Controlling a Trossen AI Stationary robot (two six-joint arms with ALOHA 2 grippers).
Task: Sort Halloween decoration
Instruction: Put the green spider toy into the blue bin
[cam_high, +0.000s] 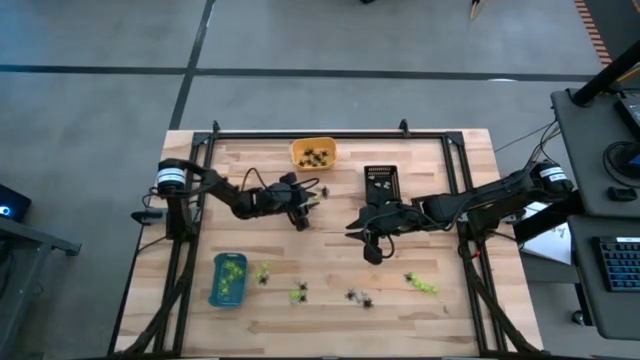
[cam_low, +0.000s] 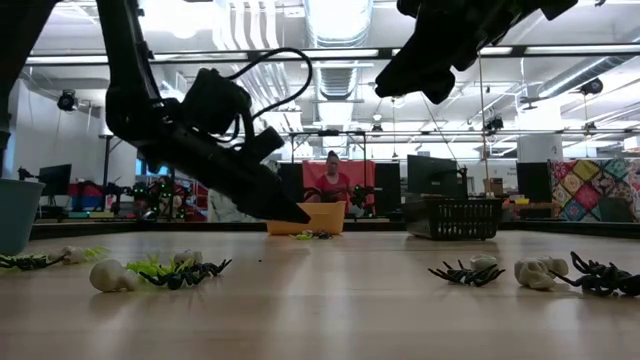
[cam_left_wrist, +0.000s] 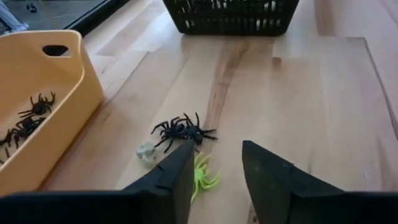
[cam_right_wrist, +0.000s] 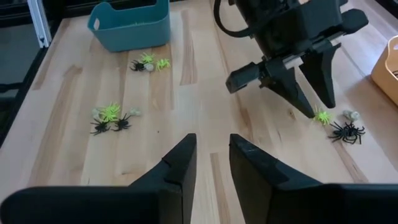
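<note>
The left gripper stands with fingers parted, straddling a lime-green spider on the table; just ahead of it lie a black spider and a whitish trinket; the orange tray sits beside; the right gripper hovers nearby, fingers slightly apart, empty.

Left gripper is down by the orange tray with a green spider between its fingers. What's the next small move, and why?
Probably close the left gripper on the lime-green spider. Its fingers stand open with that spider lying on the table between their tips, not yet held, while the black spider and a whitish trinket sit just beyond. The right gripper hovers empty, away from any trinket.
</note>
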